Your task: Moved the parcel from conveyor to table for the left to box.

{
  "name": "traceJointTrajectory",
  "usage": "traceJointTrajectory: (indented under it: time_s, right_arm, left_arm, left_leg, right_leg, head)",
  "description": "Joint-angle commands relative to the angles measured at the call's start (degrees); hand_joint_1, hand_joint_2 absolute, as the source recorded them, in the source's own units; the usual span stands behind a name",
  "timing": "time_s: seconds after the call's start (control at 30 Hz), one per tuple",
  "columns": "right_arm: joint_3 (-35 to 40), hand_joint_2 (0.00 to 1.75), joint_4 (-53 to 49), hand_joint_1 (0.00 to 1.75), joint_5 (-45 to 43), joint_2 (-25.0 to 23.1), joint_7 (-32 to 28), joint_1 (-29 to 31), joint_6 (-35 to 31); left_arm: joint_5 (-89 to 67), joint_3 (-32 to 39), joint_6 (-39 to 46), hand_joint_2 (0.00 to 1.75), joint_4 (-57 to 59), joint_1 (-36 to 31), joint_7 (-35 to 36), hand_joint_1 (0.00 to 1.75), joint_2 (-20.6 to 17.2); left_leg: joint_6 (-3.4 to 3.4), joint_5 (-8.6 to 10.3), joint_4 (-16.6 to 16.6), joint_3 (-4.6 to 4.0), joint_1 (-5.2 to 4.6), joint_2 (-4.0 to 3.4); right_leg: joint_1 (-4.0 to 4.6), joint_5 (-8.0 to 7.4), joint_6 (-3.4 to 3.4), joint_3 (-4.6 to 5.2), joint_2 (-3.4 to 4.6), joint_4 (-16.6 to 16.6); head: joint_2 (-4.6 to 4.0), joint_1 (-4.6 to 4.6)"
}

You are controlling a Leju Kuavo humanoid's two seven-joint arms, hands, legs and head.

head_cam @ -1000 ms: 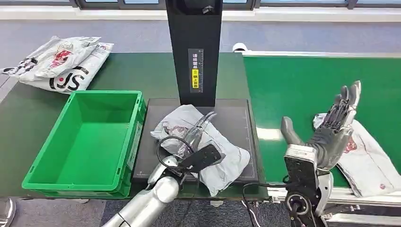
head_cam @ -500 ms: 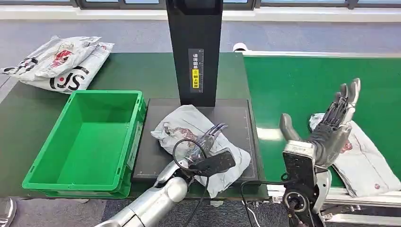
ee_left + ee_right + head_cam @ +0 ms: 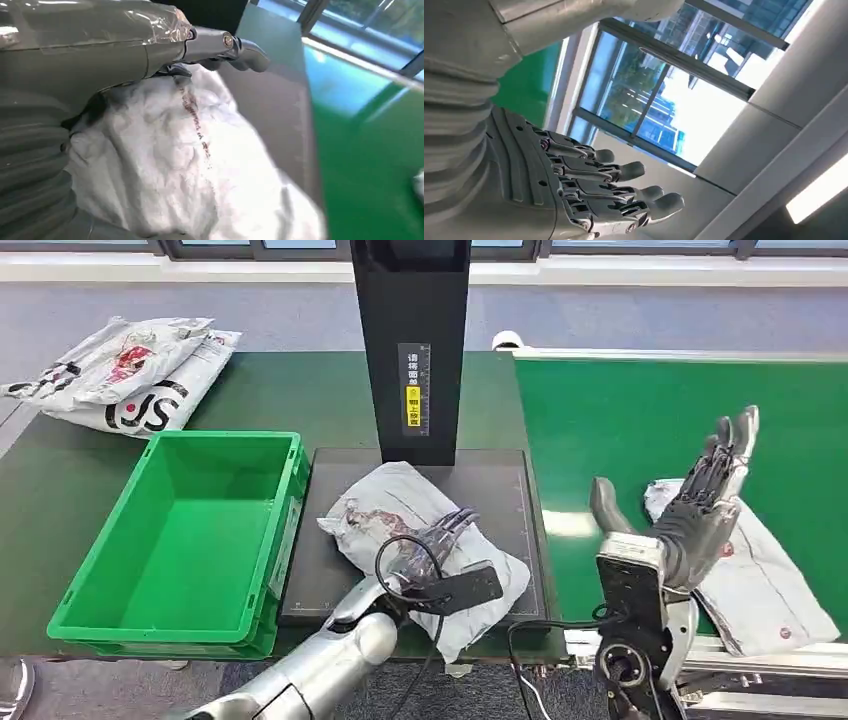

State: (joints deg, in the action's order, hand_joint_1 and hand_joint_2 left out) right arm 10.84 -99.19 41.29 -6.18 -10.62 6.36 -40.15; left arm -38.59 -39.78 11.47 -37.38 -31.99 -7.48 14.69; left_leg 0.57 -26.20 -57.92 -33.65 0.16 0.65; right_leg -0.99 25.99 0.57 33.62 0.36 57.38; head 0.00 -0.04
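Black mat (image 3: pixel 505 490), parcel (image 3: pixel 400 510) lying diagonally, left hand (image 3: pixel 435 545) atop

A dark grey label with small white vertical Chinese characters, too small to read, sits on the black post (image 3: pixel 410 340), above a yellow label (image 3: pixel 411 406) with dark characters. A white mail bag (image 3: pixel 150 400) on the desk's far left corner (image 3: pixel 60 455) bears large black letters, seemingly "JS".

A grey floor (image 3: pixel 620 315) runs behind the dark green surface (image 3: pixel 290 390). Tall windows (image 3: pixel 659 100) with dark frames let in bright daylight, and a ceiling light strip (image 3: pixel 819 195) glows beside them.
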Motion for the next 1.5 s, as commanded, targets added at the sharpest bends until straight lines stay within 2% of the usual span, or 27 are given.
traceJointTrajectory:
  time_s: [0.03, 0.57, 0.67, 0.77, 0.8, 1.0, 1.03, 1.07, 1.13, 1.17, 1.2, 1.27, 1.37, 1.4, 1.5]
  right_arm:
    - [-1.9, 1.75, 2.1, 0.0, 0.2, -0.5, 0.4, 2.5, 0.2]
    - [-1.1, 1.75, 3.1, 0.0, -2.1, 1.2, -0.8, 2.4, 0.2]
    - [-1.3, 1.75, 3.2, 0.0, -1.7, 0.9, -0.2, 2.2, 0.2]
    - [-2.5, 1.75, 1.8, 0.0, -0.5, 0.5, 0.3, 1.0, 0.2]
    - [-2.5, 1.75, 1.3, 0.0, -0.5, 0.7, 0.4, 0.7, 0.2]
    - [-2.5, 1.75, 1.5, 0.0, -0.5, 0.7, 0.4, 0.9, 0.2]
    - [-4.3, 1.75, 0.8, 0.0, 1.0, -0.5, 0.7, 0.1, 0.2]
    - [-4.6, 1.75, 0.2, 0.0, 1.1, -0.1, 1.2, -0.9, 0.2]
    - [-4.6, 1.75, 0.2, 0.0, 1.1, -0.1, 1.2, -0.9, 0.2]
    - [-5.3, 1.75, -0.3, 0.0, 1.2, 0.4, 1.4, -2.4, 0.2]
    - [-5.7, 1.75, 0.0, 0.0, 1.1, 0.7, 1.7, -3.1, 0.2]
    - [-6.7, 1.75, 0.6, 0.0, 0.1, 0.6, 0.5, -4.1, 0.2]
    - [-6.6, 1.75, 1.5, 0.0, -0.3, 0.6, 0.2, -4.3, 0.2]
    - [-6.3, 1.75, 1.8, 0.0, -0.3, 0.7, 0.3, -4.0, 0.2]
    - [-5.9, 1.75, 2.2, 0.0, 0.0, 0.8, 1.1, -3.7, 0.2]
  left_arm:
    - [-6.4, -6.1, 2.4, 1.75, 12.1, -4.7, 3.1, 1.75, -1.2]
    - [-10.2, -1.2, 8.1, 1.75, 11.8, -3.3, 4.0, 1.75, -3.6]
    - [-11.1, 0.0, 11.2, 1.75, 9.2, -4.4, 4.5, 1.75, -4.8]
    - [-12.9, 3.1, 13.5, 1.75, 0.7, -5.2, 4.6, 1.75, -7.2]
    - [-13.7, 4.4, 11.0, 1.75, -3.4, -4.4, 5.4, 1.75, -8.4]
    - [-14.5, 4.3, 10.9, 1.75, -3.6, -3.7, 5.8, 1.75, -8.2]
    - [-15.2, 5.7, 21.0, 1.75, -7.3, -3.9, 3.6, 1.75, -9.0]
    - [-14.6, 6.5, 20.7, 1.75, -13.6, -4.7, 3.6, 1.75, -11.2]
    - [-14.6, 6.5, 20.7, 1.75, -13.6, -4.7, 3.6, 1.75, -11.2]
    - [-15.4, 8.9, 15.6, 1.75, -26.5, -4.7, 5.9, 1.75, -14.9]
    - [-16.2, 10.2, 17.8, 1.75, -31.4, -5.0, 5.5, 1.75, -16.5]
    - [-16.4, 14.0, 16.5, 1.75, -40.3, -4.9, 5.4, 1.75, -18.3]
    - [-20.1, 18.6, 18.1, 1.75, -48.3, -3.6, 4.9, 1.75, -19.5]
    - [-25.8, 20.7, 20.6, 1.75, -49.5, -3.3, 6.3, 1.75, -20.1]
    - [-24.8, 25.2, 23.5, 1.75, -52.5, -2.9, 5.1, 1.75, -22.3]
  left_leg:
    - [0.01, 0.01, 0.0, 0.07, 0.02, -0.1]
    - [0.01, 0.0, 0.1, 0.17, 0.03, -0.17]
    - [0.02, 0.03, 0.1, 0.18, 0.08, -0.25]
    - [0.04, 0.03, 0.1, 0.09, 0.1, -0.21]
    - [0.04, 0.04, 0.0, 0.05, 0.07, -0.15]
    - [0.03, 0.02, 0.0, 0.05, 0.05, -0.05]
    - [0.03, 0.02, 0.0, 0.09, 0.08, -0.08]
    - [0.02, 0.02, 0.1, 0.1, 0.07, -0.08]
    - [0.03, 0.01, 0.0, -0.02, 0.14, -0.08]
    - [0.04, 0.0, 0.0, -0.03, 0.12, -0.1]
    - [0.05, 0.0, -0.1, -0.19, 0.13, -0.08]
    - [0.07, -0.01, -0.1, -0.21, 0.14, -0.06]
    - [0.05, 0.0, -0.1, -0.25, 0.11, -0.1]
    - [0.06, -0.04, -0.1, -0.19, 0.11, -0.23]
    - [0.06, -0.06, 0.0, -0.11, 0.1, -0.43]
  right_leg:
    - [0.04, -0.03, -0.04, -0.05, 0.04, -0.1]
    - [0.05, -0.05, -0.04, -0.15, 0.11, -0.1]
    - [0.1, -0.12, -0.08, -0.14, 0.15, -0.2]
    - [0.12, -0.11, -0.08, -0.06, 0.11, -0.1]
    - [0.09, -0.08, -0.08, -0.02, 0.06, 0.0]
    - [0.06, -0.03, -0.04, -0.03, 0.0, 0.0]
    - [0.09, -0.03, -0.06, -0.07, 0.0, 0.0]
    - [0.09, -0.04, -0.07, -0.1, -0.01, -0.1]
    - [0.16, -0.05, -0.1, -0.02, -0.03, 0.0]
    - [0.13, -0.04, -0.09, 0.01, 0.01, 0.0]
    - [0.14, -0.03, -0.09, 0.17, 0.0, 0.1]
    - [0.15, -0.01, -0.11, 0.19, -0.01, 0.1]
    - [0.13, -0.04, -0.08, 0.28, 0.05, 0.1]
    - [0.13, -0.01, -0.1, 0.27, 0.15, 0.1]
    - [0.11, -0.06, -0.09, 0.24, 0.34, 0.1]
  head:
    - [0.0, 0.0]
    - [0.0, 0.0]
    - [0.0, 0.0]
    - [0.0, 0.0]
    - [0.0, 0.0]
    - [0.0, 0.0]
    - [0.0, 0.0]
    - [0.0, 0.0]
    - [-0.02, 0.0]
    - [0.0, 0.0]
    - [-0.02, 0.0]
    - [0.0, 0.0]
    - [0.0, 0.0]
    - [-0.02, 0.0]
    - [-0.02, 0.0]
